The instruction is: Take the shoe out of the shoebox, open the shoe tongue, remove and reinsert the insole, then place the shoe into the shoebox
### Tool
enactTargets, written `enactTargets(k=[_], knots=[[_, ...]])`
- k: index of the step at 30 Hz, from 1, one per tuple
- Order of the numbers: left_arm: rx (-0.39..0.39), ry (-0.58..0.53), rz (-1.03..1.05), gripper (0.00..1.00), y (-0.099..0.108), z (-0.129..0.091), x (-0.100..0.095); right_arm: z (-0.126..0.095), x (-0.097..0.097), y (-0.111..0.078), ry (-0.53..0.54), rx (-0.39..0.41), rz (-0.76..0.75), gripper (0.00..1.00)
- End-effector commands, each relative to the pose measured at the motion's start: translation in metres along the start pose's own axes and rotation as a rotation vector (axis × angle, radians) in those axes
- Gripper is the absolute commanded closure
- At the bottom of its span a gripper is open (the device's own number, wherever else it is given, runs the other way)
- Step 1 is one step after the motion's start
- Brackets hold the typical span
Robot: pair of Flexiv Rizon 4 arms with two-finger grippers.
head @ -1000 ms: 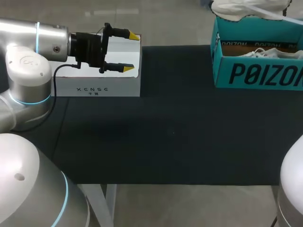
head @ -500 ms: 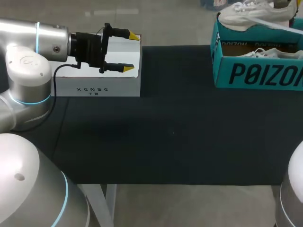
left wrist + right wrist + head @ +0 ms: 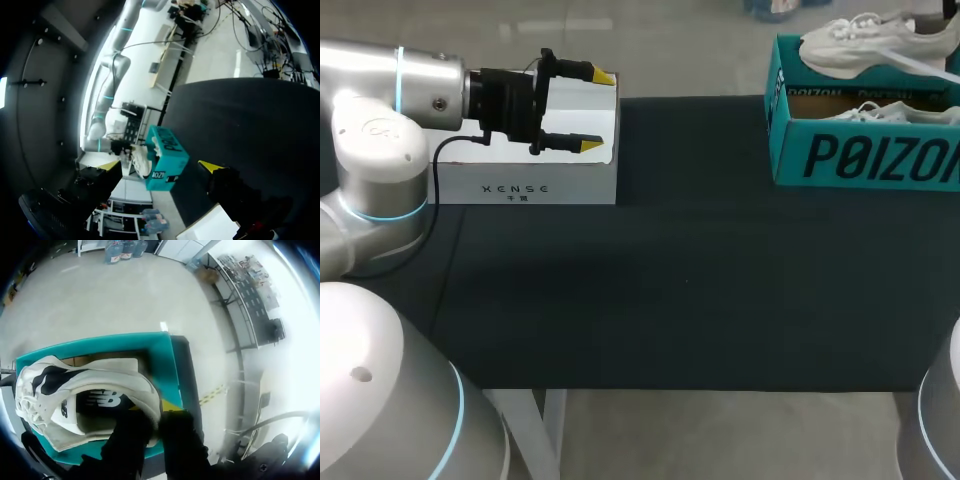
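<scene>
Rightward and lower than a second ago, the shoe [image 3: 855,50] now hangs over the far rim of the shoebox [image 3: 865,160]; the left arm has not shifted.

From the head view, the left claw [image 3: 598,111] is spread wide above a white box [image 3: 520,185] with small lettering on its front. The teal cardboard shoebox stands at the far right of the black-clothed bench [image 3: 670,290], large dark letters across its side and a second shoe [image 3: 880,112] lying inside.

From the left wrist, that claw [image 3: 159,167] gapes on nothing, and the shoebox [image 3: 170,157] and shoe [image 3: 140,159] show far ahead between its tips.

From the right wrist, the right claw [image 3: 152,415] pinches the heel wall of the shoe [image 3: 75,390], which is pale with dark panels and a logo inside, above the open shoebox [image 3: 160,355].
</scene>
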State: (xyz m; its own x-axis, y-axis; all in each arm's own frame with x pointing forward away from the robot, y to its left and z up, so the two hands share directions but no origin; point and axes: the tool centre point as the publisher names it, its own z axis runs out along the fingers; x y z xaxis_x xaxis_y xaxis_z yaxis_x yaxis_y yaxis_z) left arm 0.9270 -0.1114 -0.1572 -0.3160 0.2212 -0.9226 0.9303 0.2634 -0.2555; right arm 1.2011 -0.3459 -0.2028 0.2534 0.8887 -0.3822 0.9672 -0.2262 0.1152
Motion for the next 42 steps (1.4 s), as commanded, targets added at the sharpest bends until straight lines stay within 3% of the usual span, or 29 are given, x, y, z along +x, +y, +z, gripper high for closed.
enactTargets(k=[1,11,17,25,42], knots=[[-0.001,0.004,0.000,0.00,-0.001,-0.001,0.000,0.017,0.006,0.001,-0.001,-0.018,-0.002,1.00],[-0.001,0.004,0.000,0.00,-0.001,-0.001,0.000,0.049,0.003,0.008,0.006,0.015,0.015,1.00],[-0.001,0.004,0.000,0.00,-0.001,-0.001,0.000,0.068,0.013,0.013,-0.023,0.037,0.002,1.00],[-0.001,0.004,0.000,0.00,-0.001,-0.001,0.000,0.084,0.019,0.023,-0.026,0.065,-0.001,1.00],[-0.001,0.004,0.000,0.00,-0.001,-0.001,0.000,0.116,0.028,0.026,-0.041,0.134,-0.035,1.00]])
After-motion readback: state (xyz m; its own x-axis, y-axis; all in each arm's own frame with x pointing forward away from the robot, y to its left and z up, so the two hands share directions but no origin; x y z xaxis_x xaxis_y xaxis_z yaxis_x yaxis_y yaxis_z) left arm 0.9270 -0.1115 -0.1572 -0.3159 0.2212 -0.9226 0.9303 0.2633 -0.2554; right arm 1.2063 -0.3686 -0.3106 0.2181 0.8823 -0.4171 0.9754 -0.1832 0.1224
